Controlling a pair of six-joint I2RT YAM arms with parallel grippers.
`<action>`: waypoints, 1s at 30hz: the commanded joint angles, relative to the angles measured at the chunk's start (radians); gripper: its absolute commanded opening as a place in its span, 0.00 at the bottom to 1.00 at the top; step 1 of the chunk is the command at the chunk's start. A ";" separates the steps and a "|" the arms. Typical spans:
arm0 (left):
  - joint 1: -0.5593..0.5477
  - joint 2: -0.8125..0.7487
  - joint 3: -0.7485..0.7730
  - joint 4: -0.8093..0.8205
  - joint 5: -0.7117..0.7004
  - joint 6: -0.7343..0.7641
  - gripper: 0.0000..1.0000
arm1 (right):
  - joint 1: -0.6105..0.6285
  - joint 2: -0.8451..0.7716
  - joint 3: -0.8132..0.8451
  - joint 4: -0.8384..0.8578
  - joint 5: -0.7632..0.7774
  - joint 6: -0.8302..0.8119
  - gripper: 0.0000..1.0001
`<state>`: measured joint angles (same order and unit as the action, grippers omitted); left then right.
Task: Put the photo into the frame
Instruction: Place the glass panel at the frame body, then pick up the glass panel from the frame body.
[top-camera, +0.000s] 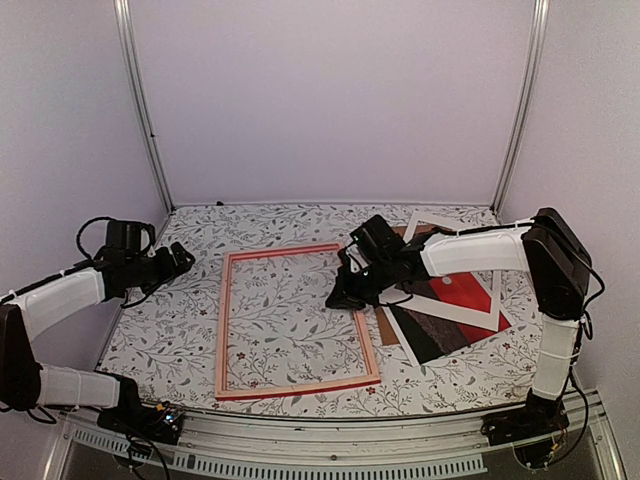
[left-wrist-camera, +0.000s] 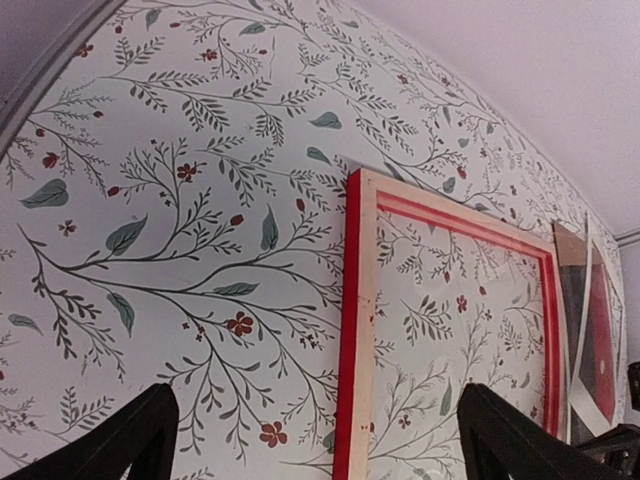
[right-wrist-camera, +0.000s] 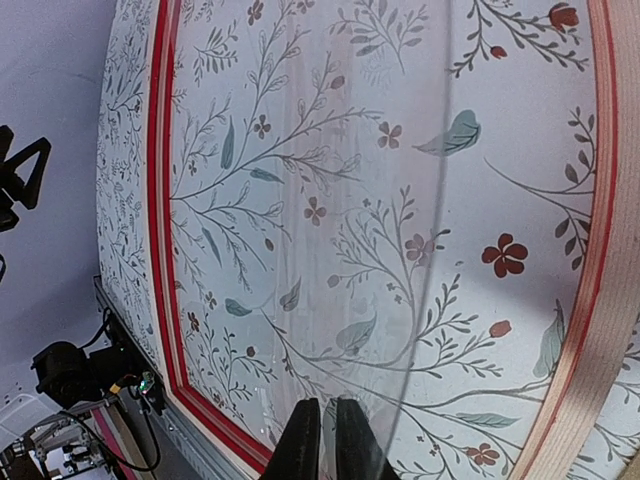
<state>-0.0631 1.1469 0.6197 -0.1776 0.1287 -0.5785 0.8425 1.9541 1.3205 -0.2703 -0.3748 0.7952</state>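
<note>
The frame (top-camera: 224, 330) lay empty at the bench's (top-camera: 170, 350) centre, pale back up. The photo (top-camera: 470, 296) sat at right, not yet inserted. Left pincer (top-camera: 182, 258) gaped wide; right pincer (top-camera: 340, 298) was pinched narrow over the frame's right rail.

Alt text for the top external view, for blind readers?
An empty red-edged frame lies flat mid-table on floral cloth. The right end effector hovers at its right rail; the red-and-brown photo lies just beyond, under that arm. The left end effector is off to the left.
</note>
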 joint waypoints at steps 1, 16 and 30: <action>-0.012 0.007 0.012 0.011 -0.009 0.009 1.00 | 0.009 0.022 0.045 -0.029 -0.001 -0.012 0.12; -0.032 0.023 0.026 0.013 -0.016 0.009 1.00 | 0.009 0.041 0.060 -0.065 -0.001 -0.023 0.27; -0.086 0.042 0.027 0.029 -0.057 0.016 1.00 | 0.009 0.039 0.067 -0.076 -0.035 -0.021 0.37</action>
<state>-0.1318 1.1801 0.6224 -0.1707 0.0959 -0.5758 0.8440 1.9858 1.3586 -0.3405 -0.3794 0.7807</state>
